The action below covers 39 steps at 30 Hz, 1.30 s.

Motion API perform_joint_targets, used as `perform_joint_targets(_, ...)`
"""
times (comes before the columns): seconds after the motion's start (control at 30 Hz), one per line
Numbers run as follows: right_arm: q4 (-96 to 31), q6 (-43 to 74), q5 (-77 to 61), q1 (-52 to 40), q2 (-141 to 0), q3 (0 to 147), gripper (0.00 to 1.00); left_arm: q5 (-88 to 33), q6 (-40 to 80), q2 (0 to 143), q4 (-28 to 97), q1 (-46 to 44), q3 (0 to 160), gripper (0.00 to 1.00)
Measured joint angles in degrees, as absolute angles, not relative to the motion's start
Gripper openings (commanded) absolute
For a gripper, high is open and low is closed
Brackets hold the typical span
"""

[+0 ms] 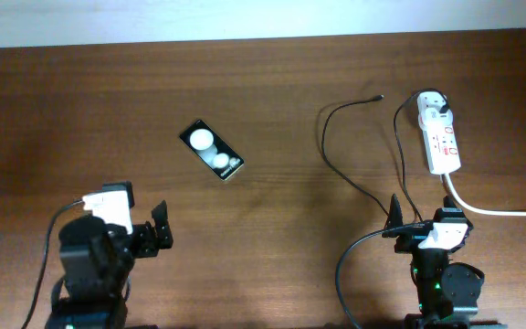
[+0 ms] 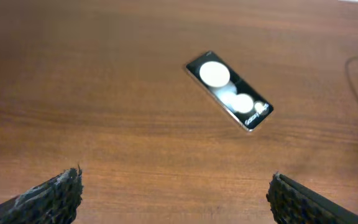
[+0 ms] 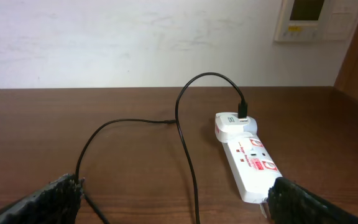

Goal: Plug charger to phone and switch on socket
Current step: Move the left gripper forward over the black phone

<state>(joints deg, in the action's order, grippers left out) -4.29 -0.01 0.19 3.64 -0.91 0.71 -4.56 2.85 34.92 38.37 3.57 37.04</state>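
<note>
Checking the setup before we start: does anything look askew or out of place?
Nothing looks damaged or spilled. The flat glossy black phone lies diagonally on the brown wooden table, and the thin black charger cable sprawls in loose loops.

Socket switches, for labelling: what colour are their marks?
Red marks on the white socket, clearest in the right wrist view.

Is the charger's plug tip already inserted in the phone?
No, the overhead view shows the charger's plug tip lying on the table, well apart from the phone.
</note>
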Motion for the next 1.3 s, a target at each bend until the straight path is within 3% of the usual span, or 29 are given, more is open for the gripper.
perform_joint_targets(0.57, -4.3, 0.0, 0.2, 3.6, -0.9, 0.7, 0.99, -21.6, 3.0, 42.0, 45.0, 3.6, 38.2, 0.99)
perform_joint_targets(0.83, -4.3, 0.0, 0.2, 3.6, -0.9, 0.7, 0.99, -20.1, 4.8, 42.8, 49.7, 3.6, 40.5, 0.99)
perform_joint_targets(1.3, -4.3, 0.0, 0.2, 3.6, -0.9, 0.7, 0.99, -15.6, 7.0, 58.7, 65.0, 3.6, 65.9, 0.99)
